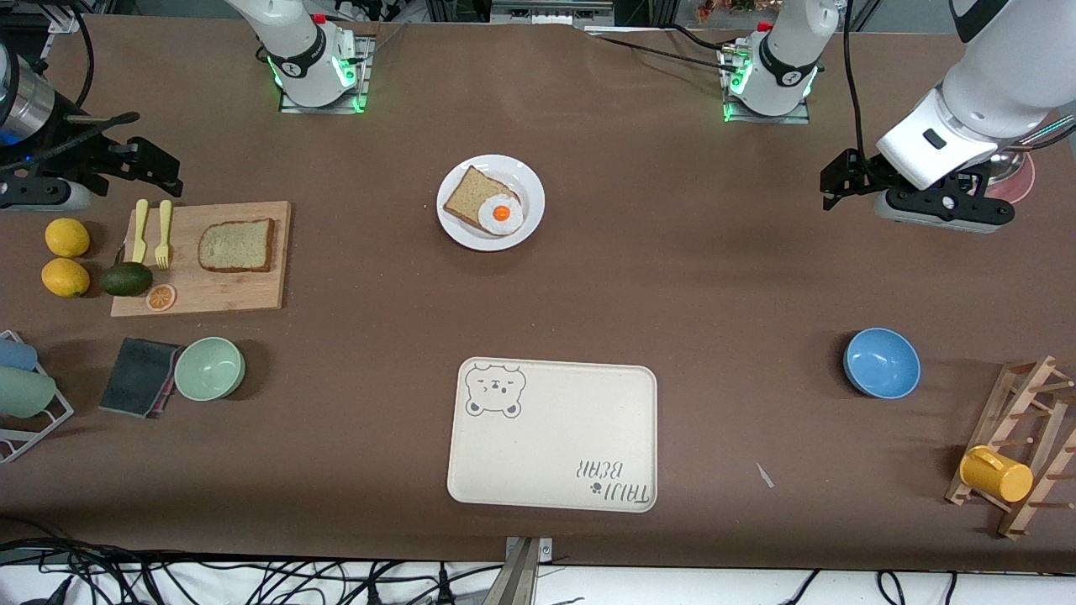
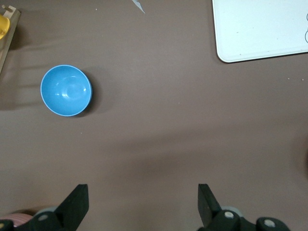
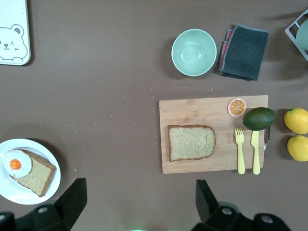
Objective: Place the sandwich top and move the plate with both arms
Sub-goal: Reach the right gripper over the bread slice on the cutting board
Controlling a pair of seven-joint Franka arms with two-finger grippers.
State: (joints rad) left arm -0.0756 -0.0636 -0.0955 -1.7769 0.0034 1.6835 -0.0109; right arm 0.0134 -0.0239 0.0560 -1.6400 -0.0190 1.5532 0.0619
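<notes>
The sandwich top point(image 1: 237, 244), a light tan slice with brown crust, lies flat on a wooden cutting board point(image 1: 252, 290) toward the right arm's end of the table; it also shows in the right wrist view point(image 3: 191, 142). The white plate point(image 1: 530, 199) sits mid-table near the arm bases, holding a darker bread slice point(image 1: 467, 195) with a fried egg point(image 1: 501, 213) on it; its rim shows in the right wrist view point(image 3: 19, 193). My right gripper point(image 1: 151, 155) point(image 3: 139, 199) is open and empty, up over the table beside the board. My left gripper point(image 1: 834, 186) point(image 2: 143, 204) is open and empty over bare table at the left arm's end.
A cream bear tray point(image 1: 552, 434) lies nearer the front camera than the plate. A blue bowl point(image 1: 882, 362) and a wooden rack with a yellow cup point(image 1: 996, 473) are at the left arm's end. A green bowl point(image 1: 209, 368), dark cloth point(image 1: 139, 376), lemons point(image 1: 66, 237) and avocado surround the board, with a fork and knife on it.
</notes>
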